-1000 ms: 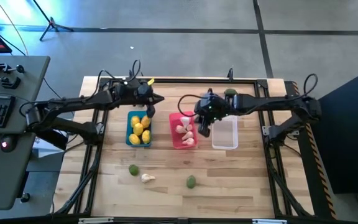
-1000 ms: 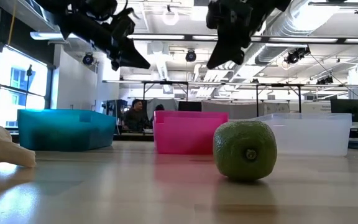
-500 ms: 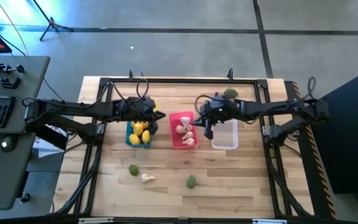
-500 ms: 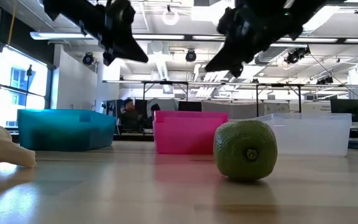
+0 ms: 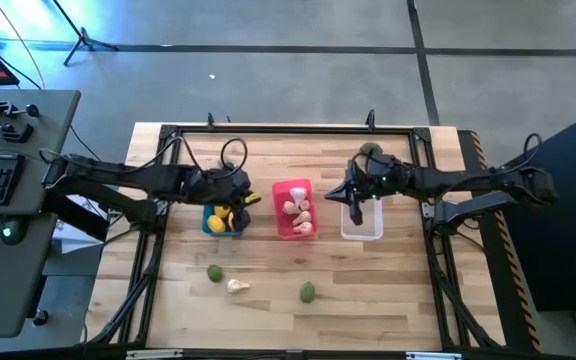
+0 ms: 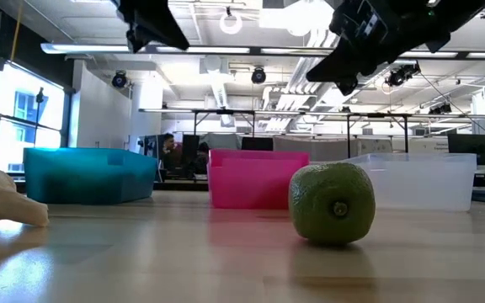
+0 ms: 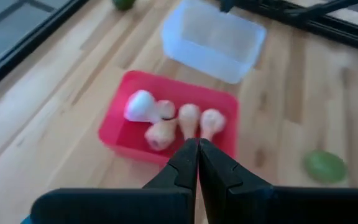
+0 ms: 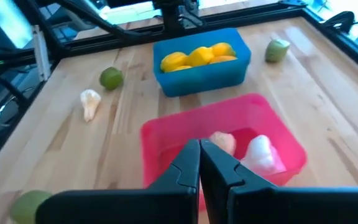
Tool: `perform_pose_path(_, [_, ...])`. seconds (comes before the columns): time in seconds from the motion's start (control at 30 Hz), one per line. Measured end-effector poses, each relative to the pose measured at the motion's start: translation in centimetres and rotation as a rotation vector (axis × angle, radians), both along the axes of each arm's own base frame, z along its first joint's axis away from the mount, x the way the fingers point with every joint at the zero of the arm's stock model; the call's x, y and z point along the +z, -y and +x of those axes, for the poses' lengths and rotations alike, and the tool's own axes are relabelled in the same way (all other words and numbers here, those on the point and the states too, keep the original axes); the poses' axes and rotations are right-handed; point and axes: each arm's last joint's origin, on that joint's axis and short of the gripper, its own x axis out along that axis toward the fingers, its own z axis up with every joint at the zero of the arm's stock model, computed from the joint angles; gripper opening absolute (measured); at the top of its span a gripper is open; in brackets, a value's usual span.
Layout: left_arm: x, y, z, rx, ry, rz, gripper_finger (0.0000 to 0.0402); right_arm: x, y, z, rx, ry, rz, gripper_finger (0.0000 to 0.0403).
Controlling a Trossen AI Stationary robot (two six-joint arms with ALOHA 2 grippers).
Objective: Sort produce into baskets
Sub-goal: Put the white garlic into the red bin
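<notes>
Three baskets stand in a row mid-table: blue [image 5: 218, 222] with yellow lemons [image 8: 197, 56], pink [image 5: 295, 208] with white garlic bulbs [image 7: 166, 121], translucent white [image 5: 362, 218]. Loose on the wood lie green fruits [image 5: 214, 272] [image 5: 308, 291] and a garlic bulb [image 5: 236, 286]; another green fruit [image 5: 370, 150] sits by the far rail. My left gripper [image 5: 255, 198] hangs shut above the blue basket's right side, pointing at the pink one [image 7: 197, 144]. My right gripper [image 5: 336, 194] hangs shut above the gap between the pink and white baskets [image 8: 199, 146].
A black frame rail [image 5: 288, 128] runs around the wooden table. In the low view a green fruit [image 6: 332, 202] and a garlic bulb [image 6: 2, 202] lie close in front of the baskets. Bare wood lies along the near edge. A person sits in the room far behind.
My left gripper has swung from beyond the blue basket toward the near edge, out over that basket's right side, and has risen. My right gripper has drawn back toward the table's right edge, off the pink basket, and has tipped from a steep downward slant to a shallower one. Both stayed shut.
</notes>
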Motion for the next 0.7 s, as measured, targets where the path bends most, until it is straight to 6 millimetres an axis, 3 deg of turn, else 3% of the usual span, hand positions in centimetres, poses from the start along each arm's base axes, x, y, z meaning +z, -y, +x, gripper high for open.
perform_pose_path(0.27, [1.4,3.9,-0.1,-0.148,0.044,-0.018,0.0,0.1,-2.2,0.3,-0.125,-0.008,-0.012,0.0])
perform_pose_path(0.7, [-2.1,12.1,-1.3,-0.283,-0.148,-0.128,0.0,0.5,-4.4,0.4,-0.164,0.017,0.088,0.0])
